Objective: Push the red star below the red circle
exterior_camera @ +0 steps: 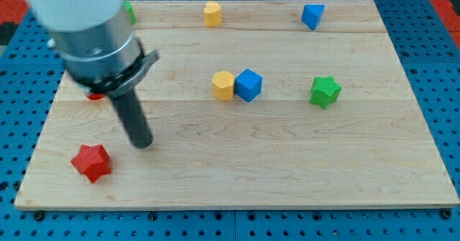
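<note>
The red star (91, 162) lies near the board's bottom left corner. The red circle (94, 95) is mostly hidden behind the arm at the view's left; only a red sliver shows. My tip (144, 143) rests on the board up and to the right of the red star, a short gap away, not touching it. The red star sits below the red circle's sliver in the view.
A yellow block (223, 85) touches a blue cube (248, 84) at mid-board. A green star (325, 91) lies to the right. A yellow block (212, 14), a blue block (312, 15) and a green block (129, 11) sit along the top edge.
</note>
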### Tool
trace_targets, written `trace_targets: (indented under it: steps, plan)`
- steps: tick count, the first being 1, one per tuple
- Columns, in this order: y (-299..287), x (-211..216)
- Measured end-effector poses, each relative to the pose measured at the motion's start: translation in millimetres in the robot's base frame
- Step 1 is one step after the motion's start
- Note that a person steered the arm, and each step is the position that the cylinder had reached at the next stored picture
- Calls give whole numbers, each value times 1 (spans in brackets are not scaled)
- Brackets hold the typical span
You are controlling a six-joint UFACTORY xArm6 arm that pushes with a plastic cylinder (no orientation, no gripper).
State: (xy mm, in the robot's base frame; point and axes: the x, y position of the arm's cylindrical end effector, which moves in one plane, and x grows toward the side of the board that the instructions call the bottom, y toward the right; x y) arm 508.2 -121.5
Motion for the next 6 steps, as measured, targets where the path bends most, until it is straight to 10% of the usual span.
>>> trace_targets:
  steps: [3,6]
  plan:
    - [8,-135]
    - [135,-177]
